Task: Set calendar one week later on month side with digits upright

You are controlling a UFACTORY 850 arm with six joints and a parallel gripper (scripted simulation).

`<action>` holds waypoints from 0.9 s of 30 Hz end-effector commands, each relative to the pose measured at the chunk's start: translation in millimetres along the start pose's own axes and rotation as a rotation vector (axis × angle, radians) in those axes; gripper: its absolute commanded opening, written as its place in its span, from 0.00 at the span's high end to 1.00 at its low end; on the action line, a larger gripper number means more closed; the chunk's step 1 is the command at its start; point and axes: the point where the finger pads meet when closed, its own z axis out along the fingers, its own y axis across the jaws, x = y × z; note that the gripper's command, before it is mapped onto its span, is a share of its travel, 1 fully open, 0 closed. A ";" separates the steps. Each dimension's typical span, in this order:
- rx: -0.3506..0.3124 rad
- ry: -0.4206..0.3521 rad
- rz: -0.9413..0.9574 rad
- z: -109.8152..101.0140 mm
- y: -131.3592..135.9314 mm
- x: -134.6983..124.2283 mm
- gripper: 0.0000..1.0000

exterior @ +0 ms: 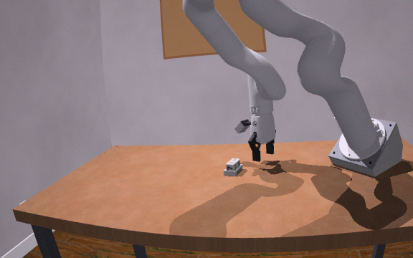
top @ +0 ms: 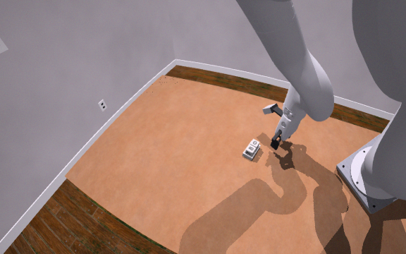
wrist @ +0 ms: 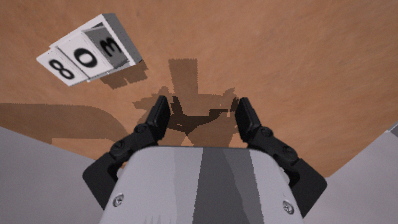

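Note:
The calendar [top: 251, 149] is a small white tray holding two white cubes side by side, standing flat on the brown table. It also shows in the exterior view [exterior: 233, 167] and at the upper left of the wrist view [wrist: 87, 50]. In the wrist view one cube's top face reads 8 [wrist: 62, 69] and the other's reads 0 [wrist: 88, 57]. A shaded face beside the 0 shows a 3 [wrist: 111, 47]. The side with the month's name is not readable. My gripper [top: 276, 142] [exterior: 262, 152] [wrist: 202, 105] is open and empty, a little above the table, just to the right of the calendar and apart from it.
The arm's grey base [exterior: 366, 150] is bolted to the table at the right, also seen in the top view [top: 361, 176]. The arm's shadows fall across the table's right half. Walls stand close behind and to the left of the table.

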 end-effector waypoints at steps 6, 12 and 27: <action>0.000 0.001 0.000 -0.2 0.0 0.4 0.00; 0.000 0.001 0.000 -0.2 0.0 0.4 0.00; 0.000 0.001 0.000 -0.2 0.0 0.4 0.00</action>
